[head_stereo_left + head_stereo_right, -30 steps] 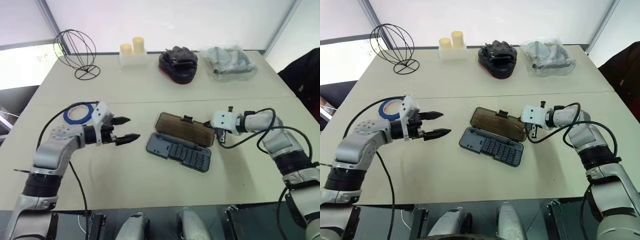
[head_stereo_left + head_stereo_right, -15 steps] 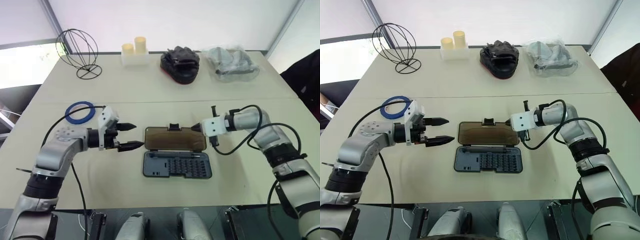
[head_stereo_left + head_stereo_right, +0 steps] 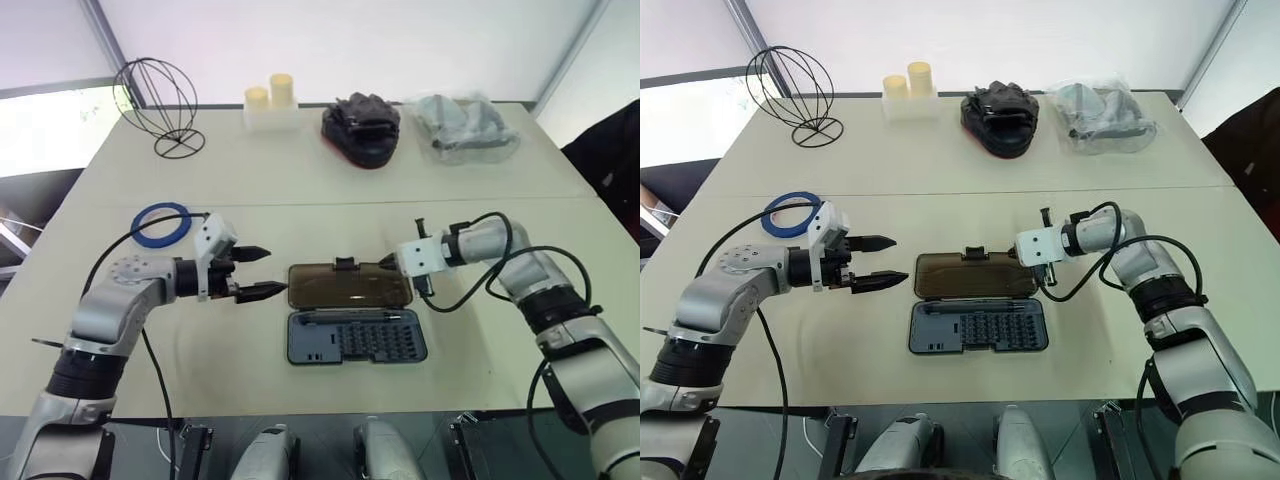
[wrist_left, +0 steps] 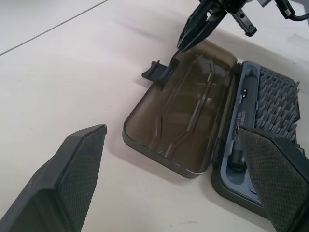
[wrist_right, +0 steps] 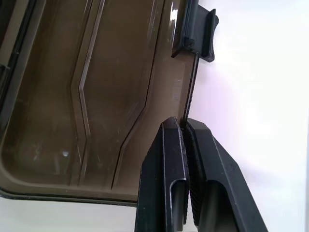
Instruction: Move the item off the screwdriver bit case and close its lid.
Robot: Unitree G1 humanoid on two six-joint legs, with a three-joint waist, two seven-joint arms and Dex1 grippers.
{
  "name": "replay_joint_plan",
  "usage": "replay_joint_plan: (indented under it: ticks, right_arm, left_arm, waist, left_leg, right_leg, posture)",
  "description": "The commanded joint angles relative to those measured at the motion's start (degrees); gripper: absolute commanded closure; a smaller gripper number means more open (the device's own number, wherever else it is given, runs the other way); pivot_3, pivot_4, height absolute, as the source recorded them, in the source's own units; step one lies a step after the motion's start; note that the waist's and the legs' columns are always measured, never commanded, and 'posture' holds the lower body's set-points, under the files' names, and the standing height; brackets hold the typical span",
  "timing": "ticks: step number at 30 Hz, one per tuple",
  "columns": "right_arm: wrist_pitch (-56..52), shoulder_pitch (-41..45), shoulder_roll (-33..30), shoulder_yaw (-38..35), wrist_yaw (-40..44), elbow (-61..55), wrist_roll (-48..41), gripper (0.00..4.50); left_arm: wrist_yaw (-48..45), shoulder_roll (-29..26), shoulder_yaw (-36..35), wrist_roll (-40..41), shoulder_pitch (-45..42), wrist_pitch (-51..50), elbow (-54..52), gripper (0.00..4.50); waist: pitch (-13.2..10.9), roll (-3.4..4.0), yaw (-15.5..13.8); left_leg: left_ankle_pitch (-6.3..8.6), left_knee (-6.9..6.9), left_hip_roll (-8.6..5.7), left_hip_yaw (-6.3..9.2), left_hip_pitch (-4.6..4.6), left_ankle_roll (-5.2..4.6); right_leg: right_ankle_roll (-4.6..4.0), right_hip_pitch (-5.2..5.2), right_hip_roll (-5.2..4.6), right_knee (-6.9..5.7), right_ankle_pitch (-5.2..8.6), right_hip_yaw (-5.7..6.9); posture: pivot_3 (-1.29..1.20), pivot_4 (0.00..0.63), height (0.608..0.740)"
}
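The screwdriver bit case [image 3: 355,337] lies open in the middle of the table, its dark tray of bits nearest me. Behind the tray the smoky-brown lid [image 3: 348,285] lies flat, with its black latch tab [image 3: 345,263] on the far edge. Nothing rests on the case, so I cannot tell which thing is the item. My right gripper [image 5: 182,123] is shut on the lid's far edge near the right corner [image 4: 186,46]. My left gripper [image 3: 272,272] hovers open just left of the lid, pointing at it.
A blue tape ring [image 3: 160,222] lies behind my left arm. Along the table's back stand a wire sphere [image 3: 155,105], two yellow cylinders on a white block [image 3: 268,100], a black pouch [image 3: 360,128] and a clear bag [image 3: 462,125].
The case has swung from skewed to square with the table's front edge. My right gripper, still shut, has moved left and slightly down to the lid's far right edge.
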State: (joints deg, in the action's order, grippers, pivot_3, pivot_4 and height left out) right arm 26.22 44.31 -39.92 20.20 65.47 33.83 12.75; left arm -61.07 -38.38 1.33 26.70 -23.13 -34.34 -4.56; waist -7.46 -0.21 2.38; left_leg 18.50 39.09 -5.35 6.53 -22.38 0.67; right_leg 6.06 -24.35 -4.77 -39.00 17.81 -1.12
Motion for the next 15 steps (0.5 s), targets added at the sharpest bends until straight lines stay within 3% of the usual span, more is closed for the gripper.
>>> replay_joint_plan:
  ticks: [1, 7, 11, 15]
  right_arm:
    - [-1.3, -1.1, -0.8, 0.0, 0.7, -1.4, 0.4, 4.46]
    - [-1.6, -1.1, -0.5, -0.2, -0.1, -1.3, 0.7, 4.46]
    - [-2.6, -0.9, -0.1, -0.5, -0.3, -1.1, 0.2, 3.06]
    - [-2.8, -0.6, -0.9, -1.1, -1.1, -1.9, 0.9, 0.99]
  left_arm:
    - [0.3, -0.1, -1.0, 0.1, -0.1, 1.3, -0.8, 0.0]
    - [0.4, 0.3, -0.7, -0.2, -0.5, 1.8, -0.2, 0.0]
    - [0.5, 0.4, -0.7, -0.2, -0.5, 2.1, -0.1, 0.0]
    - [0.7, 0.4, -0.9, -0.3, -0.1, 2.5, 0.2, 0.0]
  waist:
    - [0.0, 0.0, 0.0]
    - [0.0, 0.0, 0.0]
    - [0.0, 0.0, 0.1]
    - [0.0, 0.0, 0.0]
  left_leg:
    - [0.0, 0.0, 0.0, 0.0, 0.0, 0.0]
    - [0.0, 0.0, 0.0, 0.0, 0.0, 0.0]
    - [0.0, 0.0, 0.0, 0.0, 0.0, 0.0]
    - [0.0, 0.01, 0.01, 0.0, 0.0, 0.0]
  right_leg:
    - [0.0, 0.0, 0.0, 0.0, 0.0, 0.0]
    - [0.0, 0.0, 0.0, 0.0, 0.0, 0.0]
    - [0.0, 0.0, 0.0, 0.0, 0.0, 0.0]
    - [0.0, 0.0, 0.0, 0.0, 0.0, 0.01]
  posture:
    - [0.0, 0.15, 0.74]
    - [0.0, 0.15, 0.74]
    - [0.0, 0.15, 0.74]
    - [0.0, 0.15, 0.74]
